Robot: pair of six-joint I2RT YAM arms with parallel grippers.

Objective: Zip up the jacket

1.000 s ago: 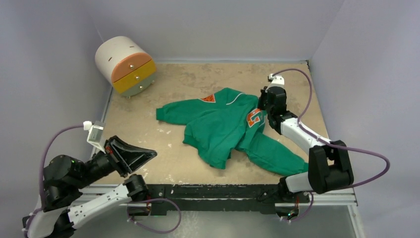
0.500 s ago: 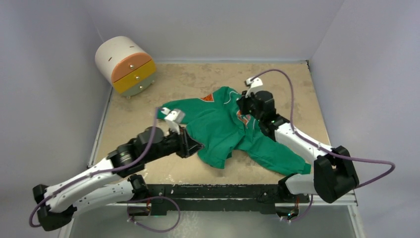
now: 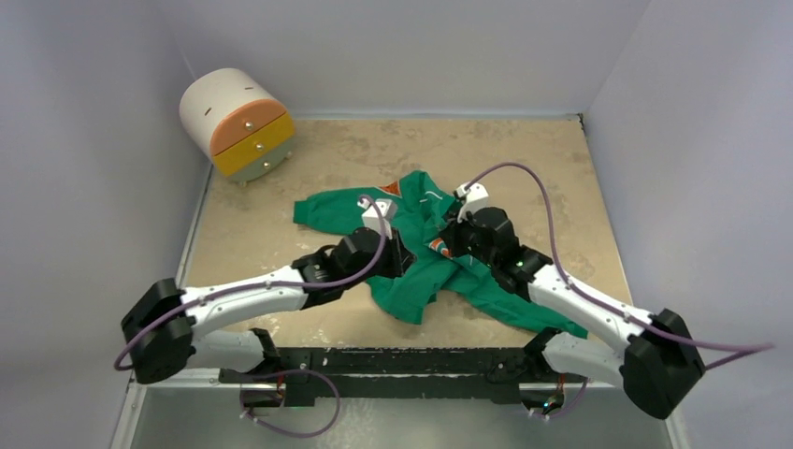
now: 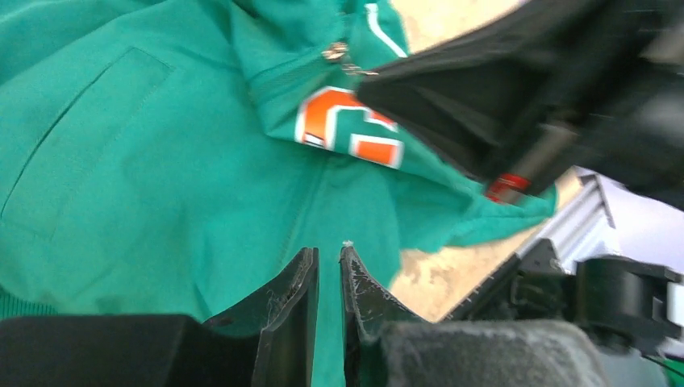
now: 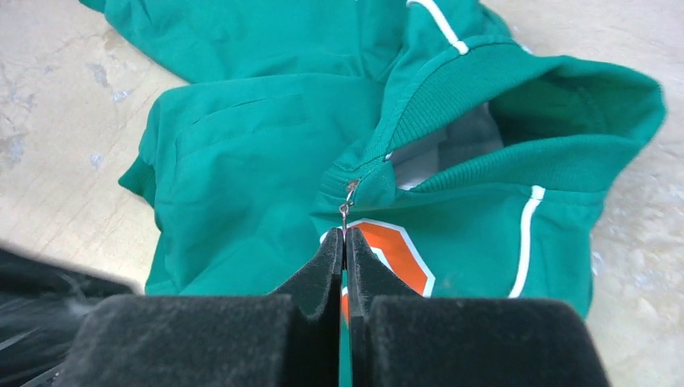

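Item, nearest: two arms, left arm (image 3: 238, 301) and right arm (image 3: 584, 307), both reaching from the near side of the jacket (image 3: 409, 285) to meet over its middle. Change noted: a second ago the left arm sat folded well to the jacket's near left with its pincer shut, and the right pincer stood at the jacket's right chest. Since then the left has swung in and the right has drawn toward the centre, bunching the cloth with it. Left pincer (image 4: 328, 250): open to a narrow slit in the air above the jacket, nothing in the slit. Right pincer (image 5: 344, 234): pressed together on the zip pull (image 5: 347, 197), which sits just under the jacket's ribbed collar (image 5: 419, 105). Reading: one side is not yet anchoring, the other is set to draw. The seam below the slider looks joined, so little travel appears to remain. Jacket: one, green, lying rumpled on the counter (image 3: 281, 192). Orange-and-white patches (image 5: 389, 262): two showing, one just beside the zip, one at the jacket's far edge. Zip pull: one. Farthest: one round drawer unit (image 3: 238, 122), well beyond the jacket to its far left, with three coloured fronts, orange over yellow over green.
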